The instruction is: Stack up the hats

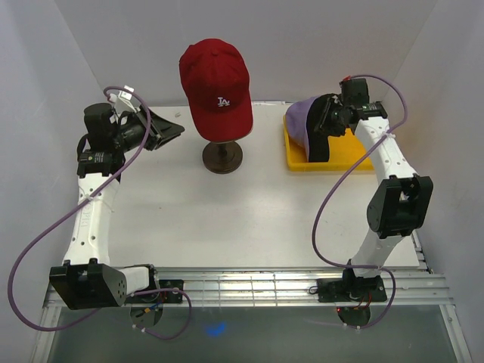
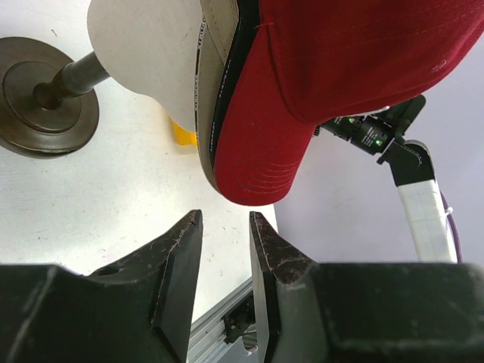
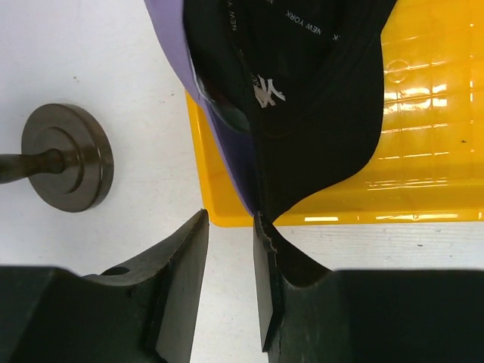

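**Enquirer:** What is entered under caps, and where is each kept?

**Keeper:** Item one: a red fabric baseball cap with a white logo (image 1: 215,87). It is worn on a beige egg-shaped mannequin head (image 2: 144,53) on a dark round stand (image 1: 222,157), at the middle of the worktop's (image 1: 227,219) far edge. The head is judged to serve as a form on which the stack can be built. Item two: a lavender fabric cap (image 1: 299,121) with a black lining and white lettering (image 3: 318,91) inside. It is kept in a yellow plastic tray (image 3: 431,136) at the far right corner. It has not yet been stacked on the red cap.

**Enquirer:** How are the hands recorded?

**Keeper:** Left hand (image 2: 225,221): the fingers are set apart with nothing between them, and it is held just beside the red cap's brim. It is probably placed there to steady the cap. Right hand (image 3: 230,219): the fingers are set apart, and bare worktop is seen through the gap. The black brim's tip is found at the mouth, by one fingertip, and no clamp on it is shown. The brim is judged to be offered because it is the stiffest part to pinch. The cap rests in the tray.
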`<action>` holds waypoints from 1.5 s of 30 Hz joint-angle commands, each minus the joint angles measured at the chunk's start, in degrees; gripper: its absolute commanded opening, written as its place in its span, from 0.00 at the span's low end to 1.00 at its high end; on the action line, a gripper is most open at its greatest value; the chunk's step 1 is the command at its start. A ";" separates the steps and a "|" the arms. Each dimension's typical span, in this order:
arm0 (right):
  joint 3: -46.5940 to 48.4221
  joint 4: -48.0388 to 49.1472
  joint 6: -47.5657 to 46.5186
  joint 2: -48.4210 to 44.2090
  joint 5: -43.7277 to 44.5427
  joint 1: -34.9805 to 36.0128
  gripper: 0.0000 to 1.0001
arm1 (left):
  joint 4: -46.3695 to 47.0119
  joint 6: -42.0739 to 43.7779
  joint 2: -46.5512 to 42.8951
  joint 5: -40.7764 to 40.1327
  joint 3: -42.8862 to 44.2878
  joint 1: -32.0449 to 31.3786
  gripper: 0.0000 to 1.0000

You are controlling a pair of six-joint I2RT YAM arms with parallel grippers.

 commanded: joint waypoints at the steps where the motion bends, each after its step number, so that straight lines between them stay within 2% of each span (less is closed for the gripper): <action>1: -1.46 1.23 -2.53 -0.68 2.58 0.07 0.36 | -0.37 0.72 -0.63 0.04 0.19 0.10 0.41; 8: -3.84 3.26 -4.20 1.07 2.67 0.07 0.36 | -0.46 0.81 -1.42 -1.36 -1.21 0.10 0.42; 21: -1.65 5.19 -4.73 7.40 2.05 0.07 0.34 | -0.46 -0.07 -3.61 -2.50 -3.94 0.10 0.42; 22: -1.56 5.28 -4.73 7.49 2.14 0.07 0.33 | -0.54 -0.07 -3.70 -2.59 -4.20 0.10 0.42; 23: -1.47 5.28 -4.73 7.41 2.58 0.07 0.24 | -0.63 -0.07 -3.88 -2.68 -4.38 0.10 0.42; 26: -1.47 5.54 -4.55 6.00 3.72 0.07 0.10 | -0.90 0.11 -4.41 -3.03 -4.90 0.10 0.42; 29: 1.94 3.35 -5.25 5.21 5.99 0.07 0.08 | -0.90 -0.07 -4.67 -2.86 -4.82 0.10 0.42; 38: 15.92 -11.50 -8.06 3.89 12.94 0.07 0.08 | 0.51 -2.00 -4.50 -1.19 -5.34 0.10 0.42; 45: 12.16 -12.83 -9.21 -2.08 18.66 0.16 0.08 | 1.30 -3.14 -4.85 -0.31 -5.79 0.10 0.42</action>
